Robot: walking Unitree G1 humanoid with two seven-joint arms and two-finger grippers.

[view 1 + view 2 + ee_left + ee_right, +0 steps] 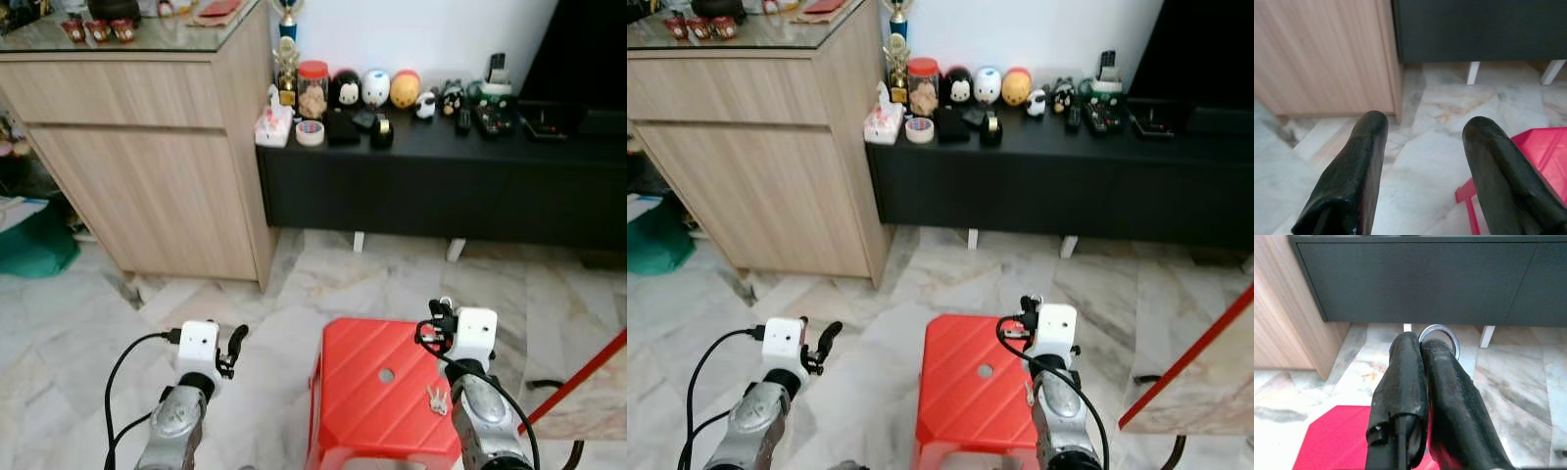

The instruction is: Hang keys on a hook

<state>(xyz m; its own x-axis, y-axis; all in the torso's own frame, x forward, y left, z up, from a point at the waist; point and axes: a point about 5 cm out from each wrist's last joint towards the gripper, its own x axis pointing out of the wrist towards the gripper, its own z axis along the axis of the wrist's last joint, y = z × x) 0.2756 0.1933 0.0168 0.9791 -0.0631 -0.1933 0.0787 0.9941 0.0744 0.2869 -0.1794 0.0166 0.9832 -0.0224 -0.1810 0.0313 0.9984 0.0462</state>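
My right gripper (438, 319) is shut on a silver key ring (1439, 335), which sticks out just past its fingertips (1411, 346). A small bunch of silver keys (437, 399) lies beside the right forearm, on the red plastic stool (377, 411). The right gripper is raised above the stool's far right corner. My left gripper (233, 349) is held high over the marble floor, left of the stool. In the left wrist view its fingers (1361, 161) are wide apart with nothing between them.
A tall wooden cabinet (147, 157) stands at the far left. A low black console (441, 181) along the white wall carries toy figures, a jar and a roll of tape. A red-edged board (588, 377) leans in at the right.
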